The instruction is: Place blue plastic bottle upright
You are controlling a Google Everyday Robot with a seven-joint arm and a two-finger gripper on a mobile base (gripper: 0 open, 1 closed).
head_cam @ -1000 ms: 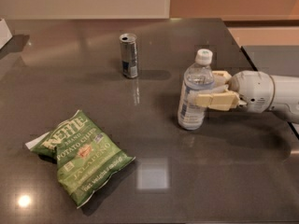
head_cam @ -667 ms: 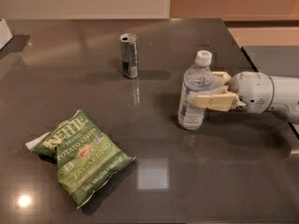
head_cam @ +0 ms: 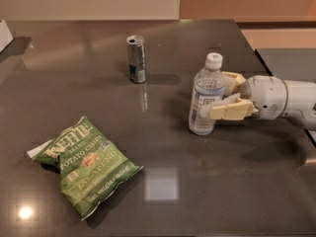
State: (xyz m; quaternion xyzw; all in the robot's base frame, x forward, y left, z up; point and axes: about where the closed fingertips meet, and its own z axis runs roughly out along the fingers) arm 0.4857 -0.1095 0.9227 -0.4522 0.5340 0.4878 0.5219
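The blue plastic bottle (head_cam: 203,85), clear with a white cap and a pale label, stands upright on the dark table (head_cam: 197,191), right of the middle. My gripper (head_cam: 216,96) reaches in from the right at label height. Its cream fingers (head_cam: 228,110) sit on either side of the bottle's body and are open, one in front and one behind. The bottle's base rests on the table.
A slim silver-blue drink can (head_cam: 137,59) stands upright at the back, left of the bottle. A green chip bag (head_cam: 85,163) lies flat at the front left. The white arm (head_cam: 281,98) stretches off to the right edge. A white object (head_cam: 4,33) sits at the far left corner.
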